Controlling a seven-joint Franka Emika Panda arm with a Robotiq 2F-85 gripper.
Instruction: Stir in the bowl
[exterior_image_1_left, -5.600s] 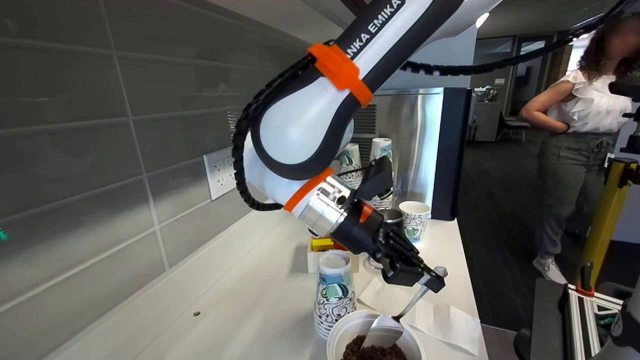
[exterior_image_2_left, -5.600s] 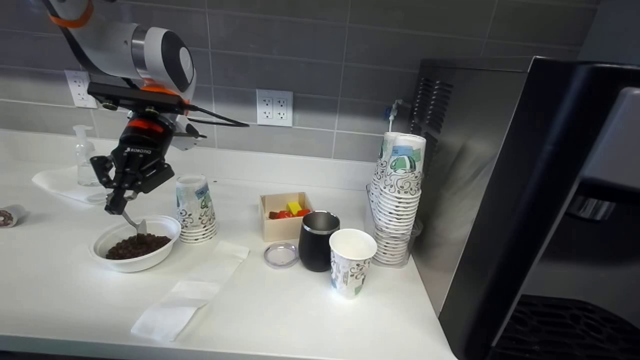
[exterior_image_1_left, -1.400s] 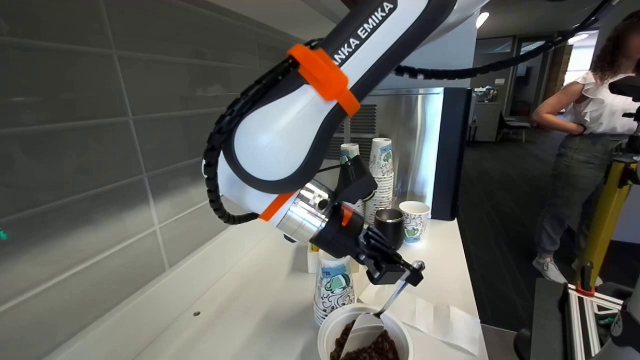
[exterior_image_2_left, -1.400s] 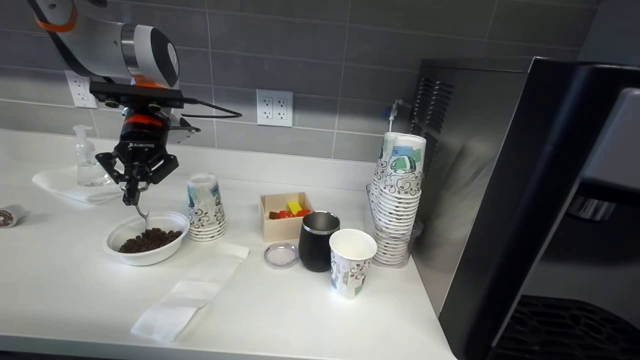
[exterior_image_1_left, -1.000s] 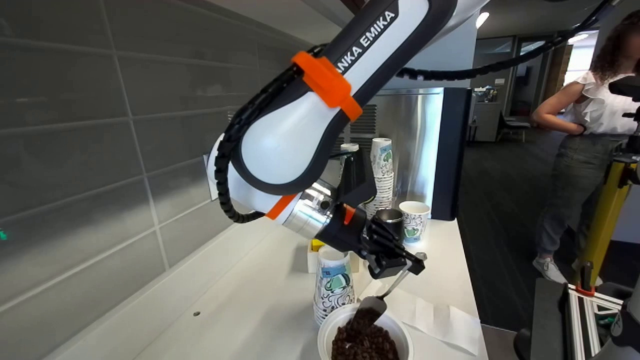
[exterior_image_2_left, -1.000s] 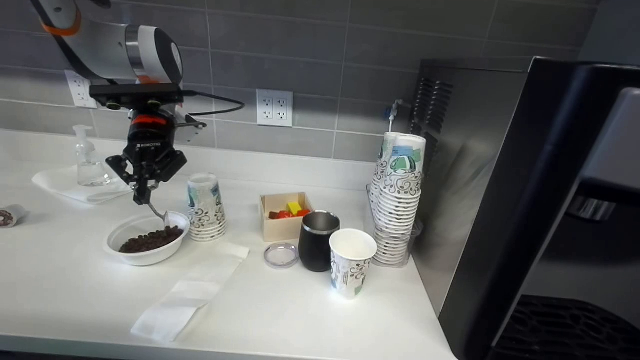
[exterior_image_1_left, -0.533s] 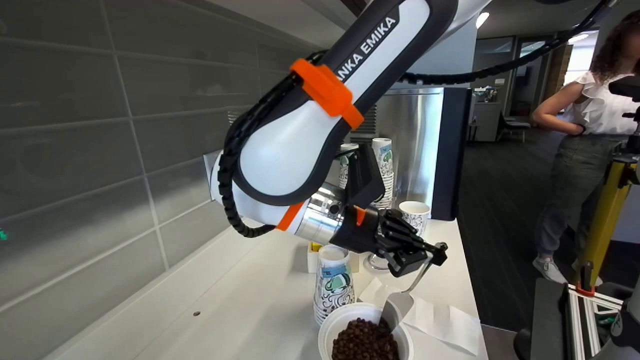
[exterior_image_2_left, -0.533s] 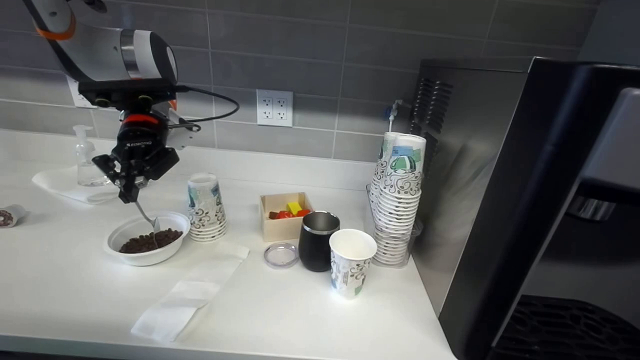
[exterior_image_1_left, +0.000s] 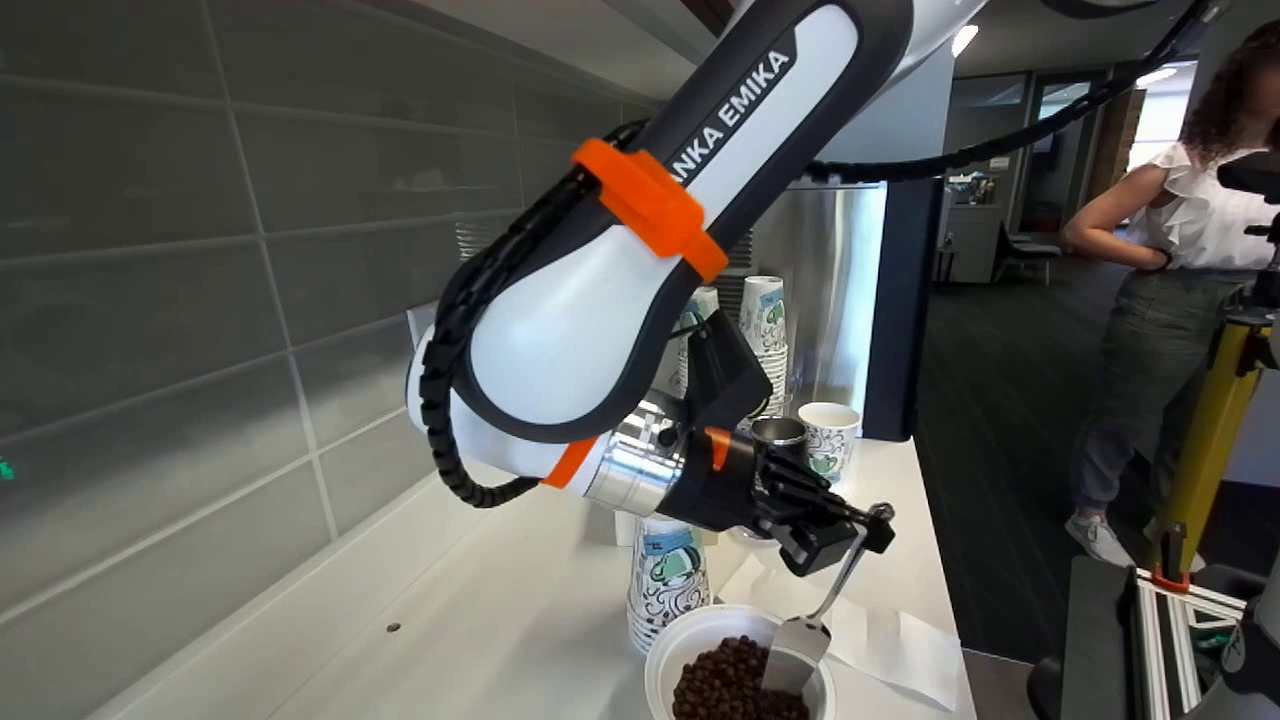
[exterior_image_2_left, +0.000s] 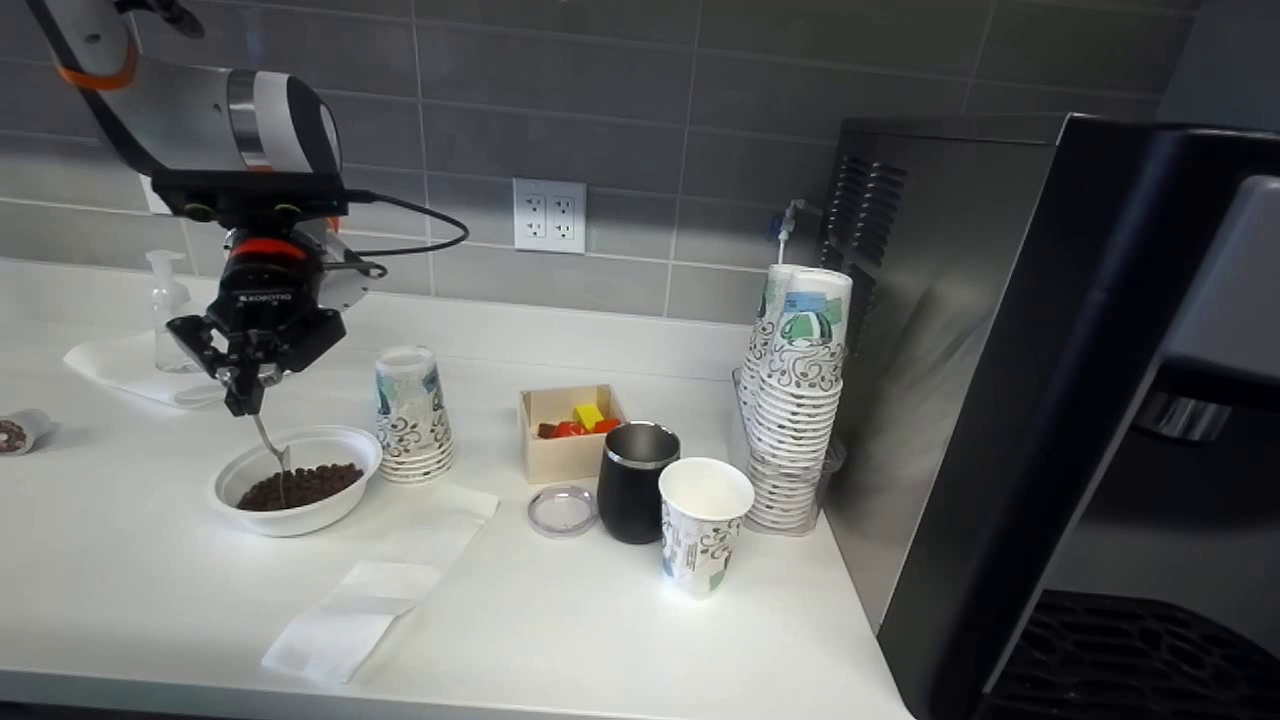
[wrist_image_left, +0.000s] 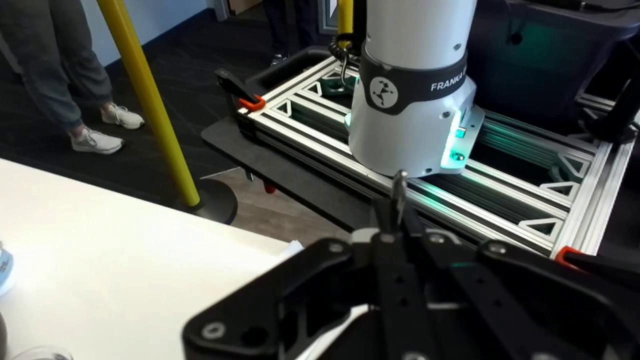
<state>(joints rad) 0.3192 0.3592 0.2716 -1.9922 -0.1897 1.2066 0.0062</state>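
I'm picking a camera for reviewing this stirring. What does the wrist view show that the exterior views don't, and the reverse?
Only the wrist view: a dark bin at upper right, and a second pair of legs in dark trousers.

Only the exterior views: the brown pellets in the bowl, the blade of the metal utensil, the stack of cups beside the bowl, and the tiled wall.

Shared: the white counter and the gripper, shut on the utensil's handle. Whether the wrist view catches any bowl is unclear.
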